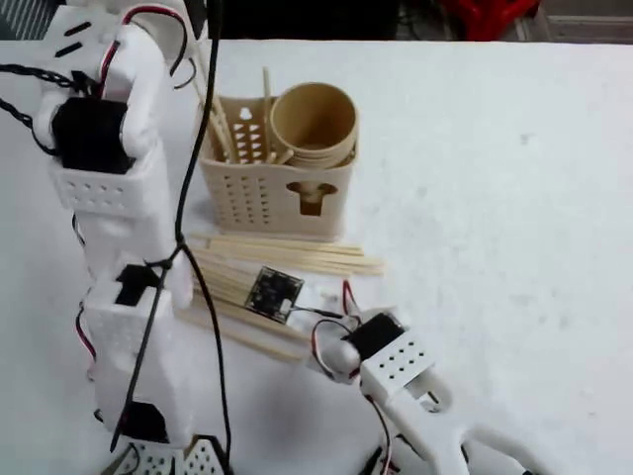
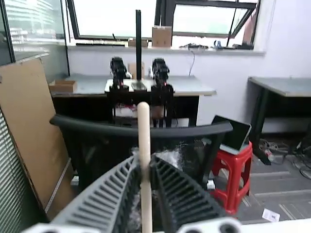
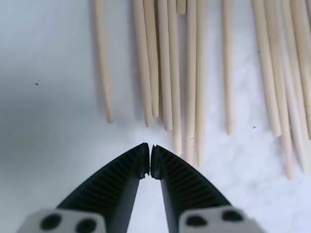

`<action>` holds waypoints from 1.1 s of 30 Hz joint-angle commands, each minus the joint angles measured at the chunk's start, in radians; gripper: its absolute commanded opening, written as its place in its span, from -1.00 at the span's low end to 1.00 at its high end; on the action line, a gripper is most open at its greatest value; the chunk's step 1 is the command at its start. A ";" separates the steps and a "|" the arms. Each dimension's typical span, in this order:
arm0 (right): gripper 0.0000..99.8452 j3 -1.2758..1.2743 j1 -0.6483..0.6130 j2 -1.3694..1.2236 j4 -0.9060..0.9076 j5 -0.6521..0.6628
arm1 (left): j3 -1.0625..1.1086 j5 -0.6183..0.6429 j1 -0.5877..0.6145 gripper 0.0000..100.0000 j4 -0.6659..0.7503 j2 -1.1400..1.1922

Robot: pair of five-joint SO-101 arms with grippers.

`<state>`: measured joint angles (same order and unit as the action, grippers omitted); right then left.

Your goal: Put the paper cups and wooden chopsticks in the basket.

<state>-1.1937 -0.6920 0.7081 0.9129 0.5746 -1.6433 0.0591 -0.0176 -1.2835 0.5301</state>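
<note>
A beige perforated basket [image 1: 265,193] stands mid-table with stacked paper cups [image 1: 315,121] and several wooden chopsticks [image 1: 229,134] inside. More loose chopsticks [image 1: 297,257] lie in a row on the table in front of it. My left gripper [image 2: 144,162] is raised and points out at the room, shut on a single upright chopstick [image 2: 143,131]. My right gripper [image 3: 149,154] hovers low over the table, shut with nothing between its fingers. Its tips sit just short of the ends of the lying chopsticks [image 3: 170,73].
The tall white left arm [image 1: 109,178] with its black cables rises beside the basket on the left. The right arm [image 1: 396,366] lies low near the front edge, its camera board [image 1: 274,292] over the chopstick row. White tabletop [image 1: 495,198] stretches to the right.
</note>
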 commanded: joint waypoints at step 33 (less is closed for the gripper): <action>-0.96 0.005 -0.005 0.019 -0.025 -0.009 | -0.005 -0.071 0.604 -0.84 -0.500 0.142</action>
<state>-1.2045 -0.6920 0.7081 0.9053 0.5746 -1.6433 0.0545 0.3782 -1.7469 0.5915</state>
